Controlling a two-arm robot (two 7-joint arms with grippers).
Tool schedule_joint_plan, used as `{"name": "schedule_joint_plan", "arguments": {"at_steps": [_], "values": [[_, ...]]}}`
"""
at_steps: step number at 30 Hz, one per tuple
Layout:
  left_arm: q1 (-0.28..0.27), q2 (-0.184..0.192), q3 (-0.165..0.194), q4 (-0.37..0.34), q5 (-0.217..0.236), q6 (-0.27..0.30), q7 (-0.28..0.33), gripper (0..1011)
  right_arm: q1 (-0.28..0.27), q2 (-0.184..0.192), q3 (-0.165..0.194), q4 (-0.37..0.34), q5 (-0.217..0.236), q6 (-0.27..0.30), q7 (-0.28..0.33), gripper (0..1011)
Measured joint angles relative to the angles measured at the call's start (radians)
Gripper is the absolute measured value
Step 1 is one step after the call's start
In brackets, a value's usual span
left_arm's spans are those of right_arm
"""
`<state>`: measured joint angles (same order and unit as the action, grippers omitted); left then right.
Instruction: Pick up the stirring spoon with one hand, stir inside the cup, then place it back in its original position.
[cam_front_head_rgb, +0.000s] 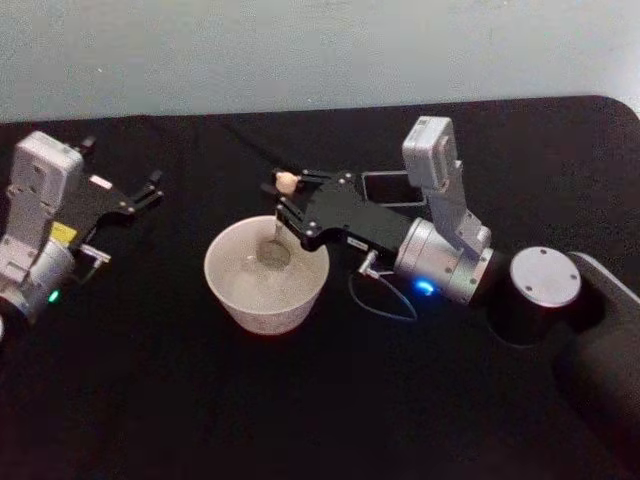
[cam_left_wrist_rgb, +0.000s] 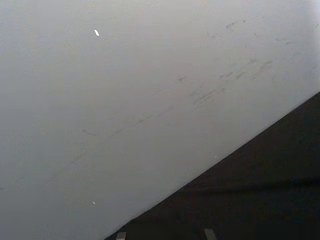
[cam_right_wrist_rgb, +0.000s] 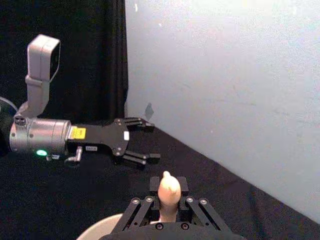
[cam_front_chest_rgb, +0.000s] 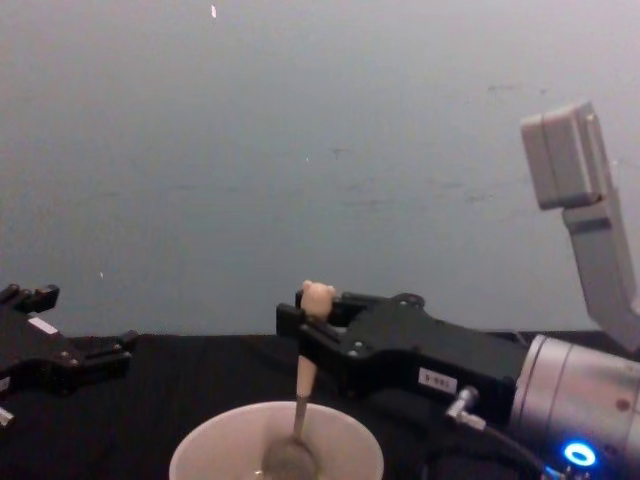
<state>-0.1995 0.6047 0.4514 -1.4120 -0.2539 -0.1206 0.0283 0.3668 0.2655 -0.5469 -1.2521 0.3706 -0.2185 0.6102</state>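
Clamping the stirring spoon (cam_front_chest_rgb: 303, 385) by its handle between closed right fingers (cam_front_chest_rgb: 290, 321), dipping its bowl into the cup (cam_front_head_rgb: 262, 318) directly beneath them; holding left fingers (cam_right_wrist_rgb: 140, 158) spread, empty, well apart.

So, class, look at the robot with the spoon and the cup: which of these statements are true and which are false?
1. The right claw is shut on the spoon. True.
2. The spoon's bowl end is down inside the cup. True.
3. The left claw is gripping the cup. False: it is open and off to the robot's left, apart from the cup.
4. The spoon lies flat on the table. False: it is held nearly upright, with the little bear head on top.
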Motion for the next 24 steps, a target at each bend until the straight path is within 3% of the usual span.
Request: {"name": "schedule_joint_plan", "arguments": {"at_steps": [12,24], "values": [[0.000,0.000,0.000,0.000,0.000,0.000,0.000,1002,-0.014,0.030,0.029,-0.095,0.049,-0.009,0.029,197],[0.000,0.000,0.000,0.000,0.000,0.000,0.000,1001,-0.023,0.103,0.095,-0.214,0.135,-0.014,0.049,197]]}}
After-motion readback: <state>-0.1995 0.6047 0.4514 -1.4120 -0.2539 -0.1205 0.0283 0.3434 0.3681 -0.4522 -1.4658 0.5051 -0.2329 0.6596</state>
